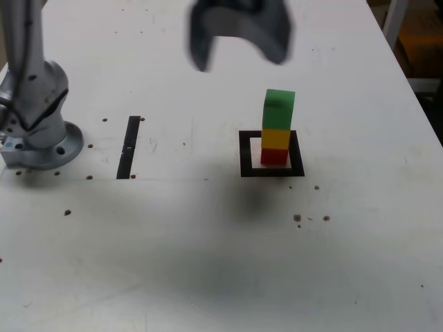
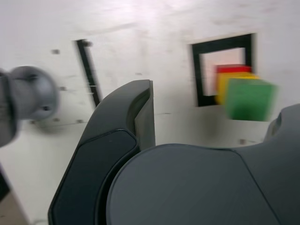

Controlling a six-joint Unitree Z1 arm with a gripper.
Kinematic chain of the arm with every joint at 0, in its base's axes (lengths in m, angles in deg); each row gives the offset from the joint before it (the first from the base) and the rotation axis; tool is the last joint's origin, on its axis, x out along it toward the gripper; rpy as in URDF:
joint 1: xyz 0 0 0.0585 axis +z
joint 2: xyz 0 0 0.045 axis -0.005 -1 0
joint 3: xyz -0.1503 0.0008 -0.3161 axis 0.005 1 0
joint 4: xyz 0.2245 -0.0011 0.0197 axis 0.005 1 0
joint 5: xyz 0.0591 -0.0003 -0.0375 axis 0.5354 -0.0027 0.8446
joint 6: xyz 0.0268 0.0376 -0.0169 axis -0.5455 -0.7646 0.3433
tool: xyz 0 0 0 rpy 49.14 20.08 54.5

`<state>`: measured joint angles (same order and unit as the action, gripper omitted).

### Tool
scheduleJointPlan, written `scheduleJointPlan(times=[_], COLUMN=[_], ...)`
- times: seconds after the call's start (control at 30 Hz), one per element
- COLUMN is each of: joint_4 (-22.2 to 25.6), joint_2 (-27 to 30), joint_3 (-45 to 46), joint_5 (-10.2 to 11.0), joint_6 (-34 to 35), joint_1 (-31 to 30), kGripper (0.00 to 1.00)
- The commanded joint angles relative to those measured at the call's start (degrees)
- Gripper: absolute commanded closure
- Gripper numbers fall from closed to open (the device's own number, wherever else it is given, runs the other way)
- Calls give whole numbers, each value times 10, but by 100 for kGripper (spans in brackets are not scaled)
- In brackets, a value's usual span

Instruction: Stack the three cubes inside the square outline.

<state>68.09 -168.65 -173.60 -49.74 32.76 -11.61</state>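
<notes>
With its jaws spread wide, the end effector sits blurred at top centre of the exterior view, holding nothing, clear of the stack. Green cube on yellow cube on red cube; long axis vertical, inside the square outline, centre-right on the white surface.

White table bears square outline, red cube, black strip.

My gripper shows dark, smooth, matt plastic shells. The table looks matt white and scuffed. The arm base gleams like bare metal.
</notes>
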Motion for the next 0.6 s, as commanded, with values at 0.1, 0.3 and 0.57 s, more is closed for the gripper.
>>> scheduleJointPlan(times=[0.1,0.3,0.57], joint_4=[-69,-183,-335], joint_2=[140,217,322], joint_3=[207,346,548], joint_5=[-2,-19,-79], joint_6=[16,-1,-68], joint_1=[18,40,94], kGripper=[0,1,1])
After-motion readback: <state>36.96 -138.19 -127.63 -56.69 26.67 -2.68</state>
